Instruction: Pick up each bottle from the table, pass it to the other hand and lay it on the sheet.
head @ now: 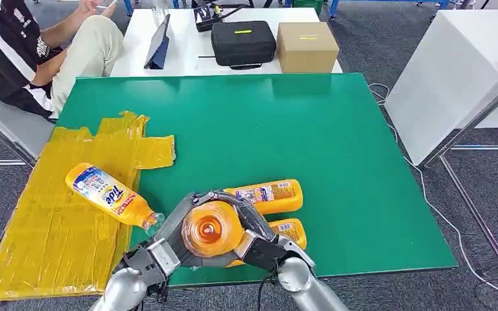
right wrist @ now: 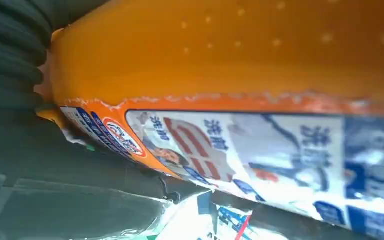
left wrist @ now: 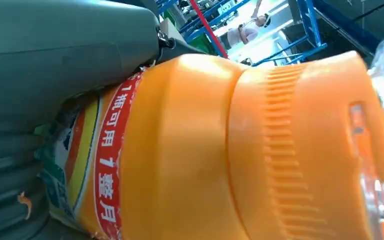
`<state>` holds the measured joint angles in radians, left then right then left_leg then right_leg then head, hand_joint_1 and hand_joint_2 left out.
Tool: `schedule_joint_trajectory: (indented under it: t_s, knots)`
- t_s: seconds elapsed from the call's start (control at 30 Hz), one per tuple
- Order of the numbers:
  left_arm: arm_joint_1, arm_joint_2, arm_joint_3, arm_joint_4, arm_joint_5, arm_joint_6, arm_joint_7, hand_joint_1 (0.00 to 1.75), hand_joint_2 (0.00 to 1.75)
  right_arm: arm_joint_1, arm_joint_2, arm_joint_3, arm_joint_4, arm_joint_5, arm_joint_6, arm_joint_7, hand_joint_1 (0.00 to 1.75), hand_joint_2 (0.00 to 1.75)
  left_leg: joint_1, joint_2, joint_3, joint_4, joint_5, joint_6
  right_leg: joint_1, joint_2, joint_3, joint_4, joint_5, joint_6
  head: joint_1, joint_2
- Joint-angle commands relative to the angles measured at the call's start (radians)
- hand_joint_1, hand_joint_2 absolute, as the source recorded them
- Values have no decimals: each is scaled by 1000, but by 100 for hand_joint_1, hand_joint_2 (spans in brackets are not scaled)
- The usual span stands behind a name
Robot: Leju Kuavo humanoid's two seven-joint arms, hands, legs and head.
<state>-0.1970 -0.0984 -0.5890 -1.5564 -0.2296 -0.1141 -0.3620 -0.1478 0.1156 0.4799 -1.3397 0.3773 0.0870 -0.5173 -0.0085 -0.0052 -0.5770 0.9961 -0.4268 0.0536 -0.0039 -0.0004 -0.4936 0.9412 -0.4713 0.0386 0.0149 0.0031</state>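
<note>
An orange detergent bottle (head: 211, 230) is raised over the near table edge, its cap end pointing at the head camera. My left hand (head: 162, 249) wraps it from the left and my right hand (head: 266, 243) from the right, both touching it. In the left wrist view the bottle's ribbed cap (left wrist: 300, 150) looms beside my left hand (left wrist: 55, 60). The right wrist view has the labelled bottle body (right wrist: 230, 60) against my right hand (right wrist: 55, 190). Another bottle (head: 107, 194) lies on the yellow sheet (head: 45, 240). Two more bottles (head: 269, 194) (head: 292, 230) lie on the green table (head: 337, 142).
A person (head: 39, 45) sits at the far left corner of the table. Behind the green table a white table carries a tablet (head: 159, 44), a black case (head: 243, 42) and a cardboard box (head: 307, 46). Another white table (head: 454, 71) stands to the right.
</note>
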Motion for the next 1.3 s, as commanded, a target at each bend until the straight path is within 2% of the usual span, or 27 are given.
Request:
schedule_joint_trajectory:
  t_s: [0.03,0.47,0.5,0.53,0.63,0.8,1.03,1.1,1.3]
  knots:
    - [-41,4,-19,67,18,-2,2,175,175,7,-25,19,-25,16,-1,7,175,175,1,-1,2,0,0,-4,0,-2,2,-1,-1,-1,0,0]
    - [-36,8,-8,63,25,6,-3,175,175,21,-26,6,-51,18,-8,7,175,175,0,-1,2,0,0,-3,0,-1,2,-1,-1,-1,0,0]
    - [-33,7,-1,61,23,18,-5,175,175,24,-26,2,-56,23,-17,7,162,175,0,-1,2,-1,0,-3,0,-1,3,-1,-1,-1,0,0]
    - [-29,10,6,56,17,35,-9,175,175,35,-25,-8,-71,27,-31,6,3,175,0,-1,2,-1,-1,-4,0,-1,3,0,-1,-1,0,0]
    - [-3,33,58,10,13,66,-11,175,175,85,-45,-59,-174,41,-79,6,0,175,0,-1,2,-1,-1,-4,0,-1,3,0,-1,-1,0,0]
    - [94,52,245,-112,-8,112,-42,175,175,189,-64,-215,-367,116,-153,18,0,175,0,0,0,0,-1,-2,0,0,1,0,-1,-1,0,0]
    - [169,66,429,-197,45,105,-97,175,175,288,-73,-273,-468,193,-244,25,0,175,0,1,2,-1,-2,-4,0,0,2,0,-2,-1,0,0]
    - [174,69,460,-202,-32,179,-117,175,175,310,-69,-285,-483,230,-271,34,0,175,0,0,1,-1,-1,-4,0,0,1,0,-1,-1,0,0]
    - [134,154,450,-153,-483,463,-41,175,175,346,-79,-303,-501,271,-328,35,0,175,1,-1,2,-1,-1,-4,0,-1,2,-1,-2,-2,0,0]
